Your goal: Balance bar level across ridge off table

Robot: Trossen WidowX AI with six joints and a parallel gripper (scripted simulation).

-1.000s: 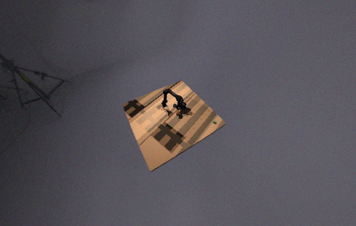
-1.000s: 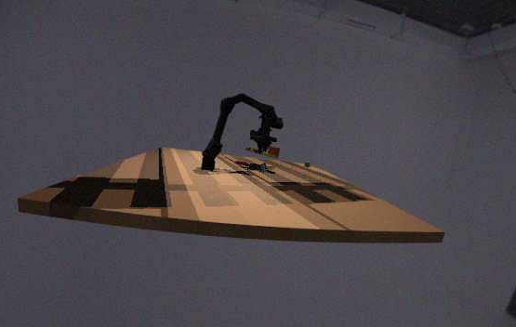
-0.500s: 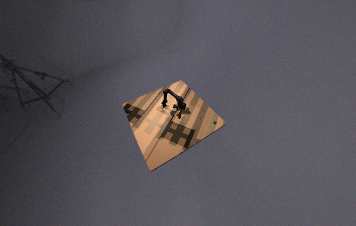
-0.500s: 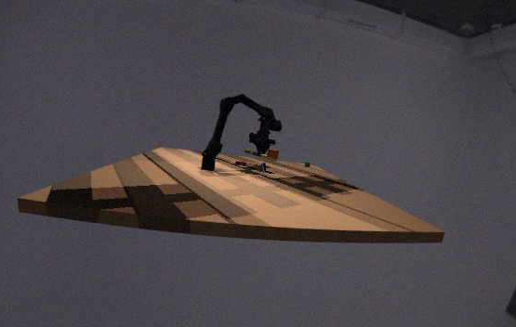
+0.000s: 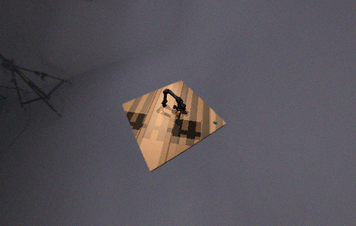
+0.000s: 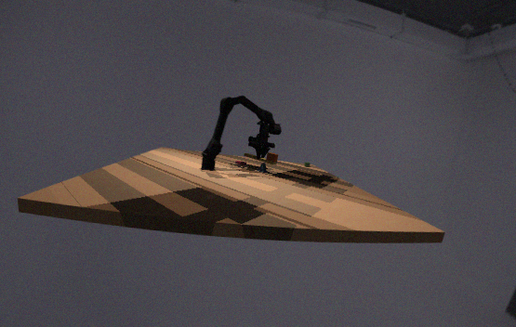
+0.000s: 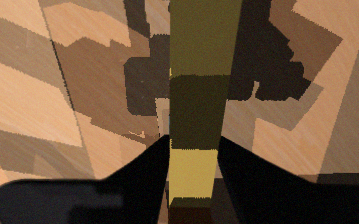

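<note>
Lengthwise, bar (image 7: 196, 100) sits clamped between the hand's (image 7: 194, 167) fingers.

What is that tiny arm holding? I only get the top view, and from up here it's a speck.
Observer: A long yellowish bar. The wrist view shows the tool shut on it, one dark finger on each side.
Operator: Is the bar lying on the table?
Observer: It seems not. In the exterior view the tool hangs above the table, not down on it.
Operator: Is anything else nearby?
Observer: Yes. The exterior view shows a small red thing and a blue thing on the table below the arm.
</note>
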